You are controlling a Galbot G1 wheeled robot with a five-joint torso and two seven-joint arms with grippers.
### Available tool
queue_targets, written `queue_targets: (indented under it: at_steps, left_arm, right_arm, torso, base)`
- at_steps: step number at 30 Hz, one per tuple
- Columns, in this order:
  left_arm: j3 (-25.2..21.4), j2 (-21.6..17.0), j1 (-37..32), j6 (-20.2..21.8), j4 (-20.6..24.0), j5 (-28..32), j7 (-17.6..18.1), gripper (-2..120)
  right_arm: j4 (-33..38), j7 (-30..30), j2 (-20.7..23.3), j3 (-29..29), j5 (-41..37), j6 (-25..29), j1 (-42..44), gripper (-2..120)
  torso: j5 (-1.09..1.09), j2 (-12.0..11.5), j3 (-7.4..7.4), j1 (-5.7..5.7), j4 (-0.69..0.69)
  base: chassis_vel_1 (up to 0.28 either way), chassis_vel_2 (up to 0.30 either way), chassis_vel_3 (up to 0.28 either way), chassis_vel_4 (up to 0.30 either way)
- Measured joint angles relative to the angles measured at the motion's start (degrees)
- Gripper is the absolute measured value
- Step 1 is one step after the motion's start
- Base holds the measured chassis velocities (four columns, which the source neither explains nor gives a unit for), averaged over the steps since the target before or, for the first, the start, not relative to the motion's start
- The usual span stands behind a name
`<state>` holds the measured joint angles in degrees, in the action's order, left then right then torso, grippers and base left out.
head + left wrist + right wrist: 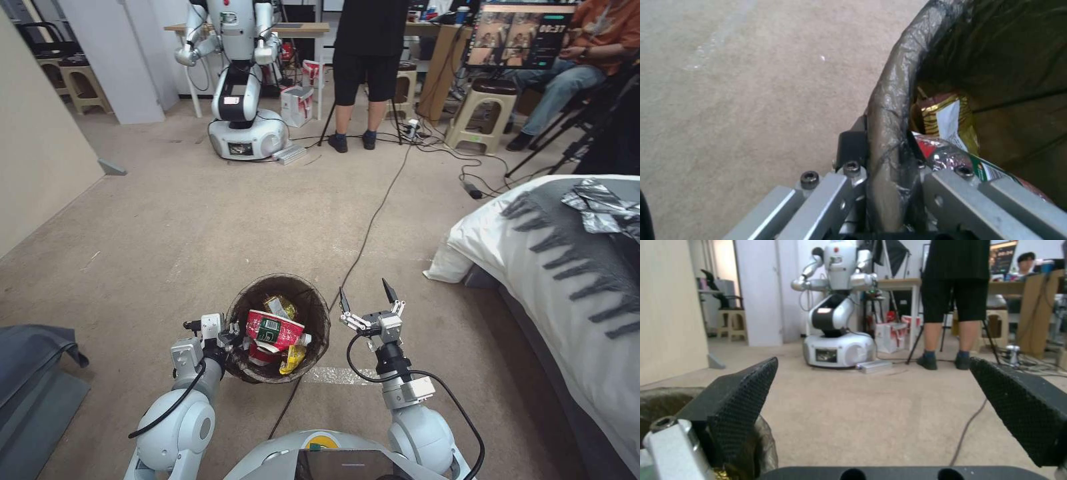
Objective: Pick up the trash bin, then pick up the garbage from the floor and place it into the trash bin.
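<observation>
The trash bin (313,303), round with a dark liner bag over its rim, hangs just in front of my base, held off the carpet at its left rim by my left gripper (230,335). The left wrist view shows that gripper (889,186) shut on the liner-covered rim (891,100), one finger outside and one inside. Garbage lies inside the bin: a crushed red-and-white cup (272,330), yellow wrappers (292,359) and a gold-brown wrapper (947,116). My right gripper (365,294) hovers beside the bin's right side, open with nothing between its fingertips (742,396).
A bed with a white and grey cover (567,267) stands at the right. A black cable (370,220) runs across the carpet toward me. Another robot (240,80), a standing person (367,67) and stools are at the back. A grey cloth (33,360) lies at the left.
</observation>
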<state>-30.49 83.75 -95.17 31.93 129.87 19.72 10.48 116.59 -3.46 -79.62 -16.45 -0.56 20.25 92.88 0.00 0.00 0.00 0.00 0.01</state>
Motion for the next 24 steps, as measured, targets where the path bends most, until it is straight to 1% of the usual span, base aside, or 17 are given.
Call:
queue_targets:
  at_steps: [2,3,9,15,19,24]
  left_arm:
    - [0.0,0.0,0.1,-0.7,-0.4,-0.2,-0.1,3]
    - [0.0,0.0,0.2,-1.0,-0.6,-0.3,-0.2,3]
    - [0.1,0.1,0.6,-1.1,-0.8,-0.4,0.2,3]
    - [0.3,0.2,1.1,1.3,-0.7,4.2,2.8,3]
    - [0.3,0.2,1.1,1.4,-0.6,4.5,3.0,3]
    - [0.1,0.2,1.5,2.9,-0.5,7.7,4.7,3]
  right_arm:
    - [0.0,0.0,0.0,0.0,0.0,0.0,0.0,100]
    - [0.0,0.1,0.0,0.0,0.0,0.0,0.0,100]
    - [0.0,0.2,-0.1,0.0,0.0,0.1,0.0,100]
    - [0.0,0.3,-0.1,0.0,0.0,0.2,0.0,100]
    - [0.0,0.3,-0.1,0.0,0.0,0.2,0.0,100]
    - [0.0,0.4,-0.1,0.0,0.0,0.3,0.1,100]
  torso:
    - [0.0,0.0,0.0,0.0,0.0]
    - [0.0,0.0,0.0,0.0,-0.02]
    - [0.0,0.0,0.0,0.0,-0.02]
    - [0.0,0.0,0.0,0.0,-0.01]
    - [0.0,0.0,0.0,0.0,-0.01]
    - [0.0,0.0,0.0,0.0,-0.01]
  base:
    - [0.018,0.023,0.034,0.02]
    - [0.0,0.0,0.0,0.0]
    - [0.0,0.0,0.0,0.0]
    - [0.0,0.0,0.0,0.0]
    - [0.0,0.0,0.0,0.0]
    - [0.0,0.0,0.0,0.0]
